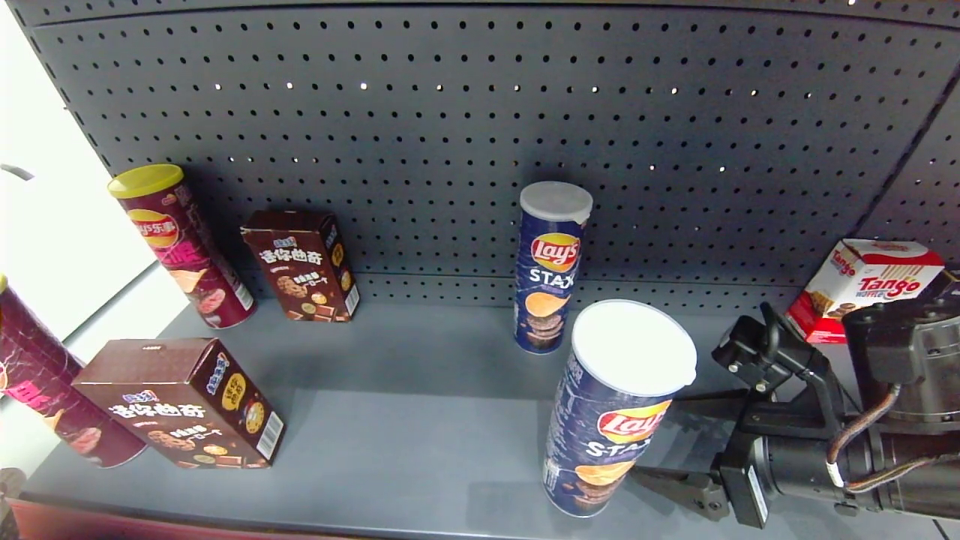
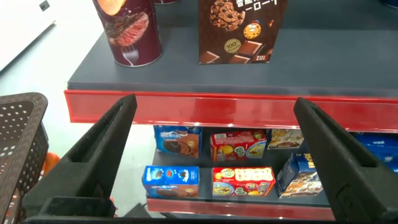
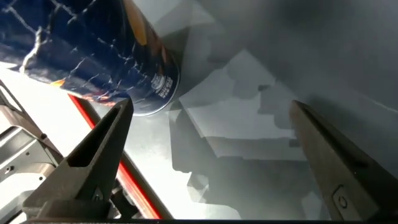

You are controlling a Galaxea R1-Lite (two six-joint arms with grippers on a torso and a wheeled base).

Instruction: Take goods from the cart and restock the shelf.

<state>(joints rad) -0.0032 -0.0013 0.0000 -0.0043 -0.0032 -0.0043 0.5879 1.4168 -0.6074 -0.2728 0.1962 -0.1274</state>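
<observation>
My right gripper (image 3: 209, 106), fingers apart, sits just right of the white-lidded blue crisp can (image 1: 611, 420) at the grey metal shelf's (image 1: 420, 427) near edge. There is bare shelf to the can's left. My left gripper (image 2: 214, 101) is spread too.

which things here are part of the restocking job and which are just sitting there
Job: front blue chip can, open right gripper, grey shelf, black mesh basket.
Just there: rear blue can, maroon cans, brown cookie boxes, wafer box.

- Grey shelf (image 1: 420, 420), pegboard (image 1: 450, 112) behind.
- Front blue can (image 1: 611, 420) upright near the edge; rear blue can (image 1: 550, 270) upright by the back.
- Left side: rear maroon can (image 1: 180, 247), front maroon can (image 1: 45, 390), rear brown box (image 1: 304, 266), front brown box (image 1: 184, 405).
- Far right: wafer box (image 1: 862, 285), tilted.
</observation>
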